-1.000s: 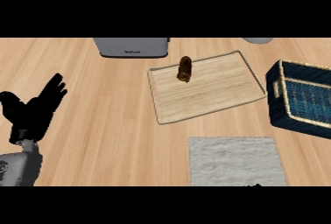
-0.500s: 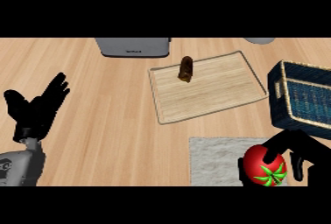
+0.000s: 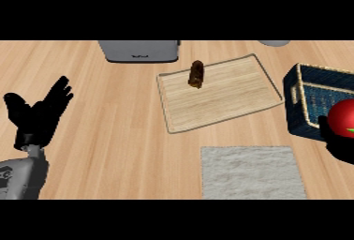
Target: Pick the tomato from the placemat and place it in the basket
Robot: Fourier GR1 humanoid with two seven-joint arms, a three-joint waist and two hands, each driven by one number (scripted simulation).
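Note:
A red tomato [image 3: 342,117] with a green stem shows at the right edge, held up in my right hand [image 3: 337,146], whose black fingers curl under and round it. It hangs over the near side of the dark blue basket [image 3: 308,101] with a pale rim. The pale grey placemat [image 3: 250,171] lies bare at the lower middle, left of that hand. My left hand [image 3: 39,115] rests open, fingers up, at the left side, far from both.
A wooden tray [image 3: 228,101] sits in the middle with a brown oblong item [image 3: 196,73] standing near its far edge. A grey appliance [image 3: 140,50] stands at the back, and a grey round object [image 3: 276,43] peeks in at the top right.
My right hand came into view holding the tomato, then carried it up and to the right, off the placemat to the basket's near side. The left hand stayed still.

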